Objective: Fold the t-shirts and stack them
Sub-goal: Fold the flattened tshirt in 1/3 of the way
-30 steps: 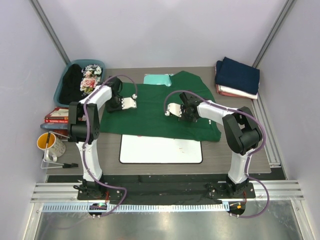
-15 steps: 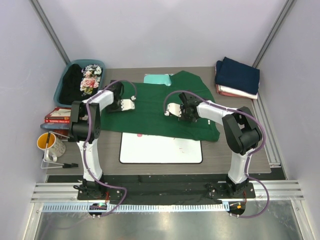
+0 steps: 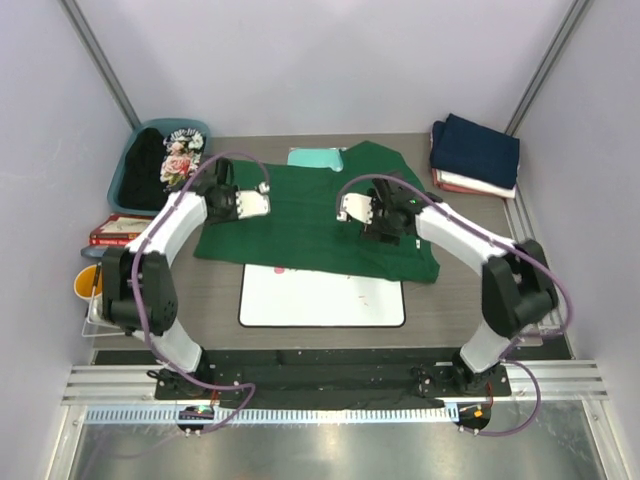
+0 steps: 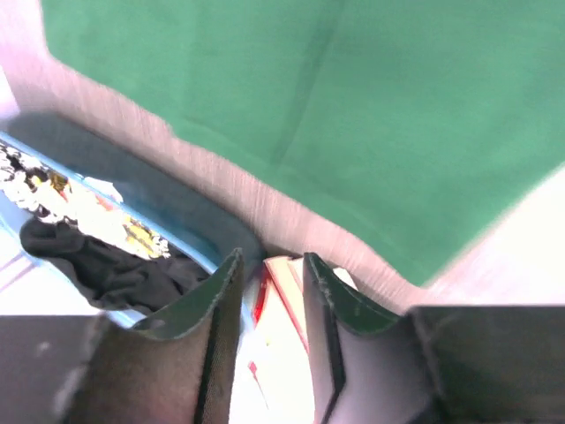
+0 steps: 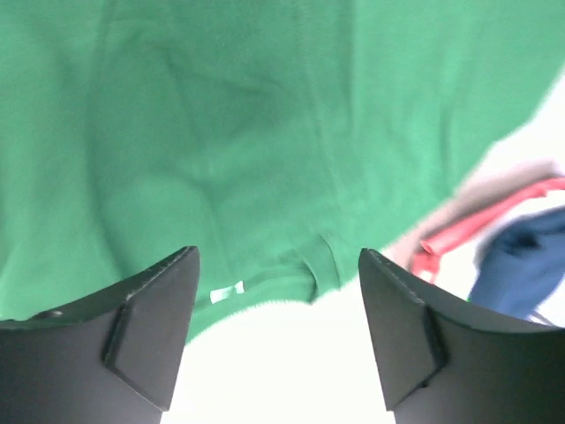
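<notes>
A dark green t-shirt (image 3: 320,220) lies spread flat across the middle of the table, its near edge over the whiteboard (image 3: 322,298). My left gripper (image 3: 252,203) hovers above the shirt's left part, its jaws partly apart with nothing between them (image 4: 269,265). My right gripper (image 3: 352,208) hangs over the shirt's right part, jaws wide and empty (image 5: 278,265); green cloth (image 5: 221,132) fills its view. A folded navy t-shirt (image 3: 475,148) tops a stack at the back right, with white and reddish ones (image 3: 470,185) under it. A black floral-print t-shirt (image 3: 165,160) sits in the bin.
A blue bin (image 3: 125,165) stands at the back left. A teal board (image 3: 315,157) peeks out behind the green shirt. Red books (image 3: 115,232) and a yellow mug (image 3: 95,285) on a wire rack sit at the left edge.
Both grippers were shut at the green shirt and have opened and let it go. Both arms have lifted away from the cloth.
</notes>
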### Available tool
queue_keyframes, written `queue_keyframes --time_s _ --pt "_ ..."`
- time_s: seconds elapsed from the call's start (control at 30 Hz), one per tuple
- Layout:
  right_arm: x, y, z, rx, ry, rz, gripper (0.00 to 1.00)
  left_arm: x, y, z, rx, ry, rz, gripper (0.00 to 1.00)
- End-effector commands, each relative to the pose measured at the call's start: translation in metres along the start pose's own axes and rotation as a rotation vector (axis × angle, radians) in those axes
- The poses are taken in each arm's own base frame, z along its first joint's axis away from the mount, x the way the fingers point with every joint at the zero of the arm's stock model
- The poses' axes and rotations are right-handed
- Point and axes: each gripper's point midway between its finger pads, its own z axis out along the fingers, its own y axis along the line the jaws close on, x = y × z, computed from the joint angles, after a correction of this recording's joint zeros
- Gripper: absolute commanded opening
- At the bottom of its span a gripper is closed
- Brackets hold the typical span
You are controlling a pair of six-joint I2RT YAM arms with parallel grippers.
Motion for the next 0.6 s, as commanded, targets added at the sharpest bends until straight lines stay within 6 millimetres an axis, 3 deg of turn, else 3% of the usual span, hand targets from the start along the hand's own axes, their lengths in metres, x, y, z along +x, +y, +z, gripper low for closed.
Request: queue_keyframes --time_s 0.0,0.13,0.17,0.2,0.27,0.47,0.57 --pt "-0.005 0.040 -0.045 -0.081 -0.117 -0.086 0.83 0.005 -0.080 0.016 0.177 -0.022 0.182 0.41" --pt "0.011 0.081 -0.059 -0.128 -0.143 -0.178 0.89 0.009 -0.100 0.023 0.173 -0.021 0.255 0.51" --pt "0.023 0.101 -0.057 -0.171 -0.126 -0.202 0.89 0.009 -0.104 0.024 0.176 -0.024 0.273 0.52" --pt "0.023 0.104 -0.065 -0.148 -0.145 -0.233 0.89 0.011 -0.115 0.028 0.195 -0.023 0.284 0.53" --pt "0.038 0.124 -0.062 -0.177 -0.128 -0.289 0.91 0.016 -0.115 0.035 0.177 0.007 0.311 0.55" --pt "0.071 0.150 -0.057 -0.166 -0.074 -0.382 0.91 0.016 -0.113 0.046 0.173 0.036 0.310 0.55" --pt "0.084 0.150 -0.047 -0.122 -0.026 -0.389 0.91 0.014 -0.111 0.051 0.178 0.041 0.301 0.54"
